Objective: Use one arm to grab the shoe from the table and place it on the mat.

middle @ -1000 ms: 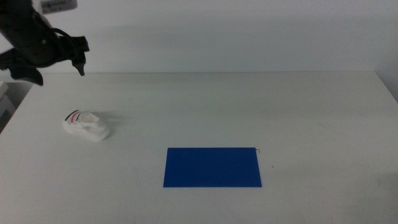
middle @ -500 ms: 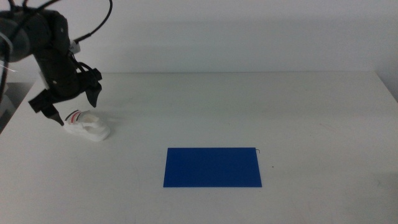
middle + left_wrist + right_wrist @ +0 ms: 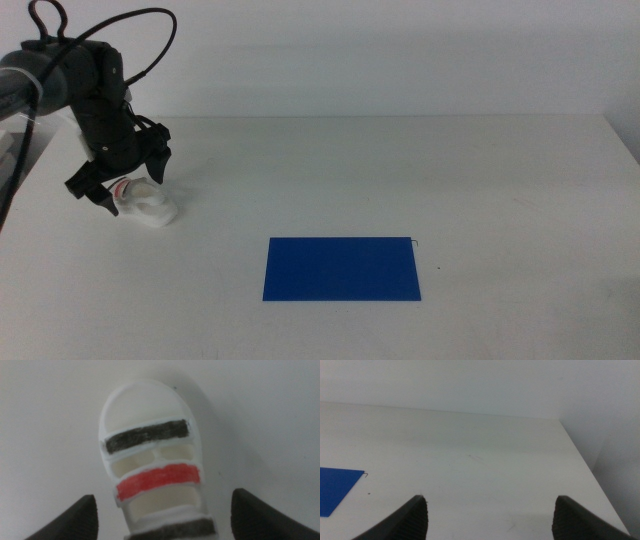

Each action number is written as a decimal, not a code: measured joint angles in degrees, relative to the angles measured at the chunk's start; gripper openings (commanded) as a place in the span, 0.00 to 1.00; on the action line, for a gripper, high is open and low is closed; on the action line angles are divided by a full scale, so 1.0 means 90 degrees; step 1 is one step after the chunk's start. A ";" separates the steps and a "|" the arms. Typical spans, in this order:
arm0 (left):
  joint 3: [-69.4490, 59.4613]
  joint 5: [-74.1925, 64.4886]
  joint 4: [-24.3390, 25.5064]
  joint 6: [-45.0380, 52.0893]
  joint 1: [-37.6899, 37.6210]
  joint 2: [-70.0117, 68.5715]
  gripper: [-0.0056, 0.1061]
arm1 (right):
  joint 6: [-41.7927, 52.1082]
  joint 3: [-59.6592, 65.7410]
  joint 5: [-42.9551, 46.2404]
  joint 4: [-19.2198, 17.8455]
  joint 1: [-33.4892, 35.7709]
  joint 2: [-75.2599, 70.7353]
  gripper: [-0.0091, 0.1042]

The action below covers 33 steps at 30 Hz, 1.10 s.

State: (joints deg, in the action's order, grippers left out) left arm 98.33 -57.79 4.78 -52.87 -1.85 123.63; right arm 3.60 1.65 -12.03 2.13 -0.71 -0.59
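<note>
The small white shoe (image 3: 150, 203) with black and red stripes lies on the white table (image 3: 400, 170) at the left. My left gripper (image 3: 130, 192) has come down over it, its two dark jaws open and standing on either side of the shoe (image 3: 152, 467), not closed on it. The arm hides part of the shoe in the middle view. The deep blue mat (image 3: 342, 268) lies flat near the table's front middle, apart from the shoe; one corner of the mat (image 3: 337, 490) shows in the right wrist view. My right gripper (image 3: 487, 507) waits open over the table's right side, out of the middle view.
The left arm (image 3: 85, 90) with its black cable loop rises at the table's back left. The table's right edge (image 3: 585, 470) runs close to the right gripper. White tabletop lies between shoe and mat.
My left arm has swung down from the back left corner to the shoe; its open jaws now straddle it. Shoe and mat have not moved.
</note>
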 measured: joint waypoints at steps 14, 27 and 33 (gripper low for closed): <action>0.0000 -0.0138 -0.0172 0.0169 0.0000 0.0075 0.10 | 0.0000 0.0000 0.0000 0.0000 0.0000 0.0000 0.65; 0.0000 -0.1311 -0.0014 -0.0031 -0.0738 -0.0594 0.04 | 0.0000 0.0000 0.0000 0.0000 0.0000 0.0000 0.65; 0.0000 -0.1335 -0.0014 -0.0384 -0.1698 -0.0673 0.04 | 0.0000 0.0000 0.0000 0.0000 0.0000 0.0000 0.65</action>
State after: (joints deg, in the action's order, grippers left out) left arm 98.33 -69.80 4.65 -56.32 -17.13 117.57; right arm 3.60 1.65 -12.03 2.13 -0.71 -0.59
